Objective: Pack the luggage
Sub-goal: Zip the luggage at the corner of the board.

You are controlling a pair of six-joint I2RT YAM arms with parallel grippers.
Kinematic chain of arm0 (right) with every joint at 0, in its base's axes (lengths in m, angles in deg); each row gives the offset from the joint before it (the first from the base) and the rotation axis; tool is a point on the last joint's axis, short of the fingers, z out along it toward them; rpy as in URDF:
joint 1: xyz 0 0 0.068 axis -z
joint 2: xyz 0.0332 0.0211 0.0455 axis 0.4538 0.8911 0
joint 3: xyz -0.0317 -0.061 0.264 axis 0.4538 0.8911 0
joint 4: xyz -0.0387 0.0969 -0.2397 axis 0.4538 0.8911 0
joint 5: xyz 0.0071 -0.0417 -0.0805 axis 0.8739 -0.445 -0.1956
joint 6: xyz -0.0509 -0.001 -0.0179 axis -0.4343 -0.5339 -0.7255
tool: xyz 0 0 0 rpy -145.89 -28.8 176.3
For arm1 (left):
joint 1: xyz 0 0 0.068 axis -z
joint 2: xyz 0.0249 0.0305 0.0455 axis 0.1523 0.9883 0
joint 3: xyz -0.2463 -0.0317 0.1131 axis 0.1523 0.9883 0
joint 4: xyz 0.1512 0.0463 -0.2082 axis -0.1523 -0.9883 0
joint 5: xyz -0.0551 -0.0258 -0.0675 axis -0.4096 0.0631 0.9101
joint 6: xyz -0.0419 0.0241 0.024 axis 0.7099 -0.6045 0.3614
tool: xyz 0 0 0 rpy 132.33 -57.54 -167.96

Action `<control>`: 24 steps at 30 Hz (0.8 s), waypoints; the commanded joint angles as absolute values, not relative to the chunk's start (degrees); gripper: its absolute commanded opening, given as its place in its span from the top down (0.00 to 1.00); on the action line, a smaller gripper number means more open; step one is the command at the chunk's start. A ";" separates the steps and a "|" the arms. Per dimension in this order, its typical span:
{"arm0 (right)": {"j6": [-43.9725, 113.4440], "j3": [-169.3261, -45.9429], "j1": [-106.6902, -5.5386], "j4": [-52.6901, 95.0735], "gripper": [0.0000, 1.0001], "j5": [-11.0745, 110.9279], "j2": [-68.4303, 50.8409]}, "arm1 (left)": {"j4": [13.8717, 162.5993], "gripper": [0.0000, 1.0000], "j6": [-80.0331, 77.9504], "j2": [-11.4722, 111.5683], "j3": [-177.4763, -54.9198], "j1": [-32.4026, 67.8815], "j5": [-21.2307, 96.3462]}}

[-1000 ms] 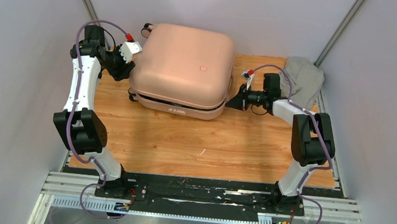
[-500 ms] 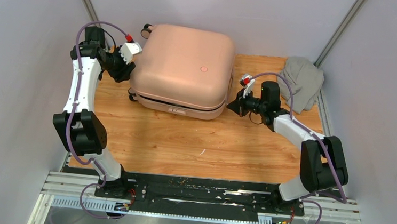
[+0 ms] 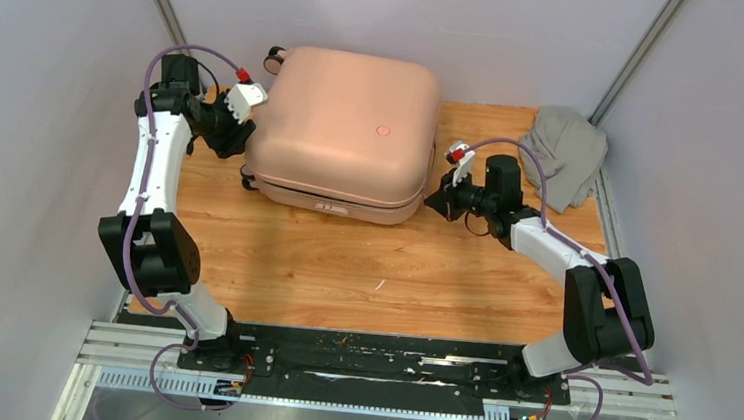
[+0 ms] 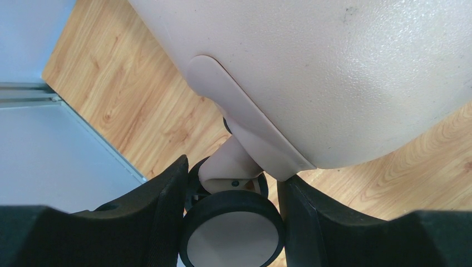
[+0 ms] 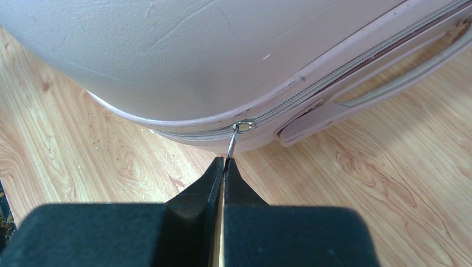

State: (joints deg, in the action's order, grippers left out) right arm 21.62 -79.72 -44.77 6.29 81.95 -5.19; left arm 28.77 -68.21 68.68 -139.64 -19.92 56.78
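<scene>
**Luggage braced at one wheel while the zip pull is held**

The luggage (image 3: 344, 128) lies flat at the far middle of the table (image 3: 343, 268), lid down. A caster wheel (image 4: 232, 233) at its near left corner is clasped between the half-spread fingers of the left gripper (image 4: 231, 183). The zipper pull (image 5: 232, 142) is pinched in the fully closed right gripper (image 5: 224, 164), just beside the side handle (image 5: 384, 72). The step is judged to be working the zip, probably to close the case, since the seam still gapes ahead of the pull. The next move calls for a pull kept along the seam around the rounded near corner, with the wheel held firm. Bare wood is left in front; the walls stand close behind and to the left.
</scene>
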 commanded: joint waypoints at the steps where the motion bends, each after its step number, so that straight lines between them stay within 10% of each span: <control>1: 22.99 -77.28 -50.02 7.86 1.00 87.77 -7.53 | 31.20 1.00 -61.75 64.00 -141.54 -19.83 58.46; 14: 27.41 -71.06 -55.55 5.43 0.99 79.04 -12.97 | 31.20 1.00 -61.86 61.85 -135.82 -19.15 57.42; 18: 33.20 -70.49 -45.21 3.63 0.59 77.70 -14.88 | 31.19 1.00 -61.64 61.97 -137.96 -19.39 56.35; 24: 27.25 -74.40 -39.22 3.68 0.43 86.90 -11.11 | 31.20 1.00 -61.60 62.22 -139.51 -19.37 56.43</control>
